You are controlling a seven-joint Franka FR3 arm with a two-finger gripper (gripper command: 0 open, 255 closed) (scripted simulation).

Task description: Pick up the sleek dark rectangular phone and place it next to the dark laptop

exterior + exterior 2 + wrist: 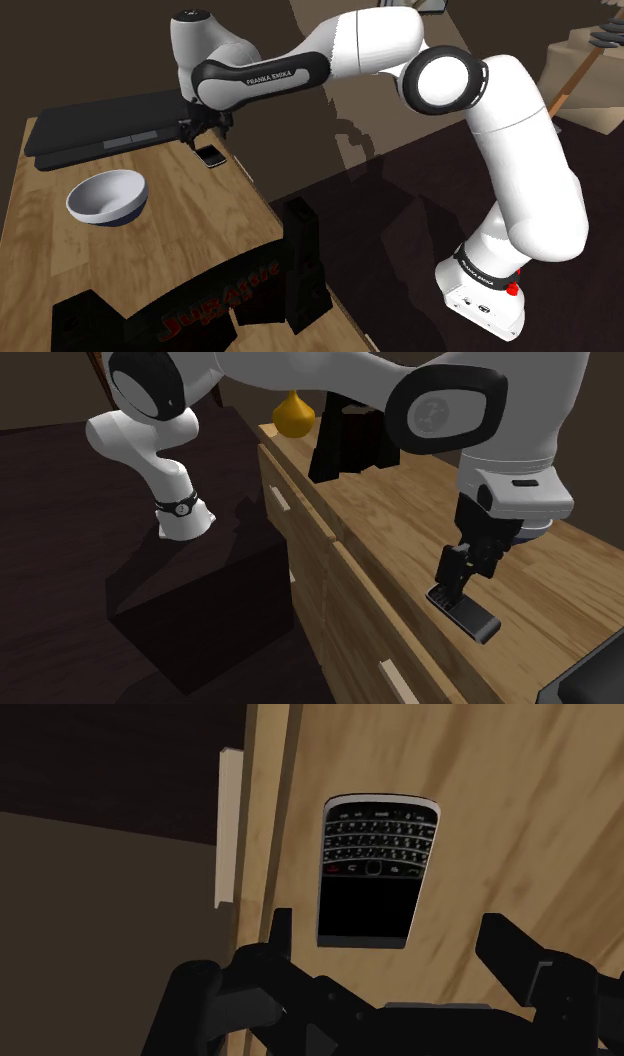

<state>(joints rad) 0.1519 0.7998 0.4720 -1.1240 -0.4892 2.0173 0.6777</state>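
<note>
A dark rectangular phone (211, 156) with a small keyboard and a black screen lies flat on the wooden table (190, 225), close to its right edge. The dark laptop (100, 135) lies just beyond it at the back of the table. My black gripper (205, 130) hangs right above the phone, open. In the wrist view the phone (375, 869) sits ahead of and between the fingers (283, 932), which stand wider than it and do not touch it. From the second exterior view, the gripper (460, 567) hovers over the phone (463, 612).
A white and dark bowl (108, 195) stands on the table nearer the camera. Black box-like objects (300, 265) stand at the table's near end, with a yellow rounded object (292, 414) behind them. Drawer fronts with a pale handle (228, 829) run below the table edge.
</note>
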